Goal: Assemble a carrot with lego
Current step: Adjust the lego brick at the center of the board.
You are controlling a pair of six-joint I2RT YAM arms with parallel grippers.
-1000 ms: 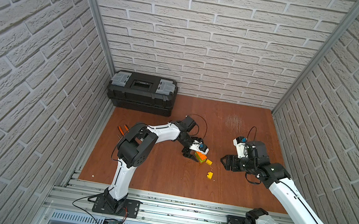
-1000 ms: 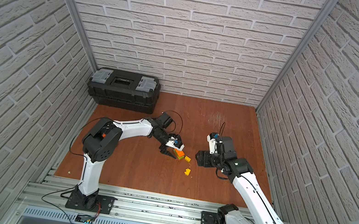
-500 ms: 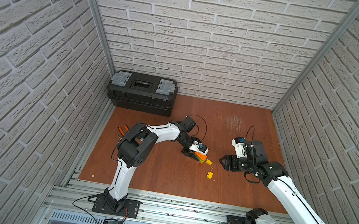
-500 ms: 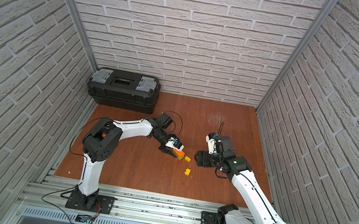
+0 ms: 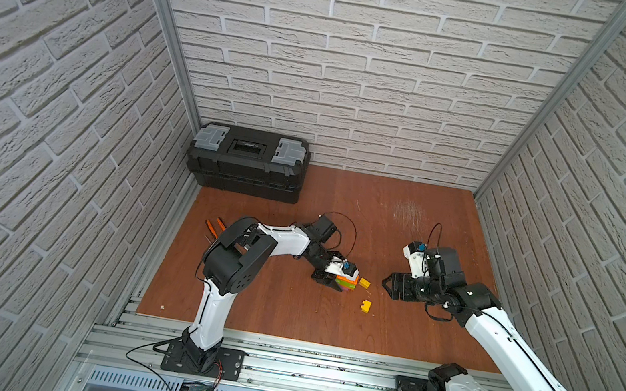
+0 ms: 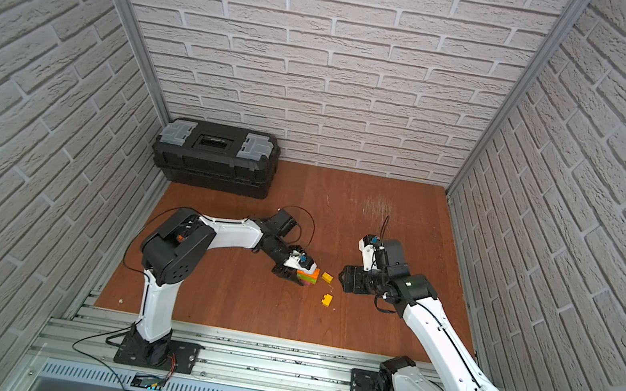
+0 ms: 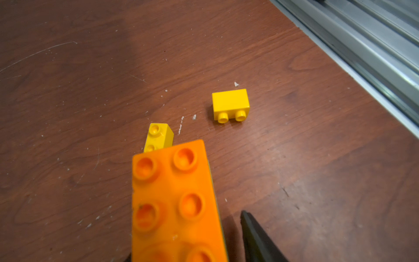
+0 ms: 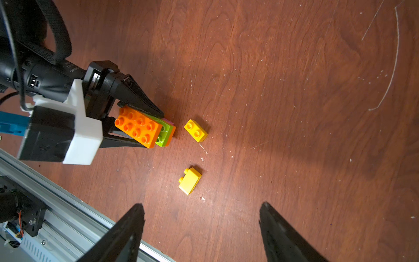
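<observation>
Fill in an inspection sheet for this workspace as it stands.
Surface: scratched brown wooden tabletop, white specks.
Job's things: stack of joined orange, lime green and pink bricks; beside it, upright yellow brick and yellow brick tipped on its side, both loose.
Clutter: orange-handled pliers, black plastic toolbox.
Grippers: left gripper part open around the stack; right gripper open, empty.
Cables: black cable loop at each wrist.
Surroundings: white brick-pattern walls, aluminium front rail.

Orange, lime and pink carrot, two yellow bricks, reddish-brown wood-grain table.
</observation>
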